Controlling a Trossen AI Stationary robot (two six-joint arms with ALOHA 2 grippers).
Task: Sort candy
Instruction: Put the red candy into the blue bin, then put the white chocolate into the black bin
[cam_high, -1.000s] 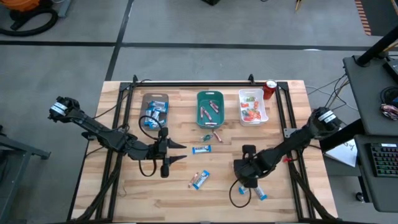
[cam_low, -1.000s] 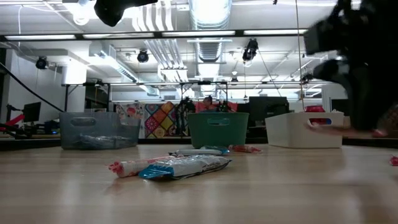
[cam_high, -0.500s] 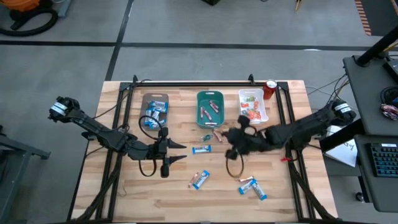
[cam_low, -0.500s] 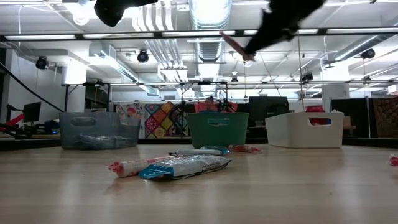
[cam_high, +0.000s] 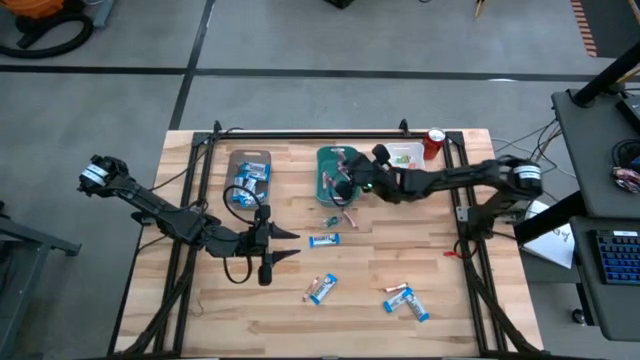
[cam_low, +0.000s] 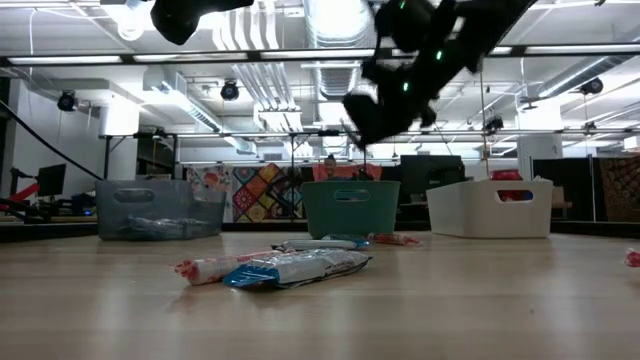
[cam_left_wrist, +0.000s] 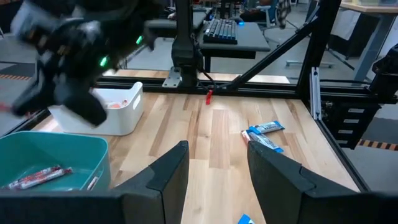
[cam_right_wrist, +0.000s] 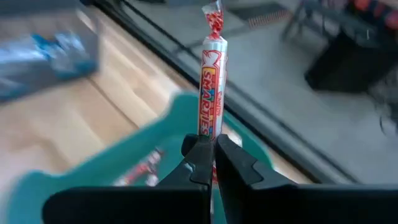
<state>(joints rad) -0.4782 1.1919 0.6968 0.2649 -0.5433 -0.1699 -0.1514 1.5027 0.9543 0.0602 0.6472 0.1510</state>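
My right gripper (cam_high: 350, 182) hangs above the teal tray (cam_high: 328, 160), shut on a slim Smarties roll with a red twisted end (cam_right_wrist: 211, 68). In the low view the right gripper (cam_low: 365, 125) is high over that tray (cam_low: 350, 208). My left gripper (cam_high: 288, 245) waits open above the table's left-middle, touching nothing; its fingers (cam_left_wrist: 168, 180) point toward the right side. Blue-and-white bars (cam_high: 324, 240) (cam_high: 320, 288) (cam_high: 398, 296) and red sticks (cam_high: 348, 216) lie flat on the wood. More sticks lie in the teal tray (cam_left_wrist: 37, 176). My right gripper pinches the Smarties roll at one end (cam_right_wrist: 210, 127) between its two fingers. The rest of the roll sticks straight out past the fingertips, along the fingers. The roll is lifted clear, over the teal tray (cam_right_wrist: 180, 118).
A grey tray (cam_high: 248, 157) with blue bars stands left of the teal one, a white tray (cam_high: 421, 185) with red pieces right of it, and a red can (cam_high: 434, 143) at the far right corner. Black rails run along the table's sides. A small red piece (cam_high: 452, 254) lies near the right rail.
My right gripper has risen from the table's near right part and swung toward the far edge and left, ending over the teal tray. The Smarties roll went with it, lifted clear. The left arm has kept still.
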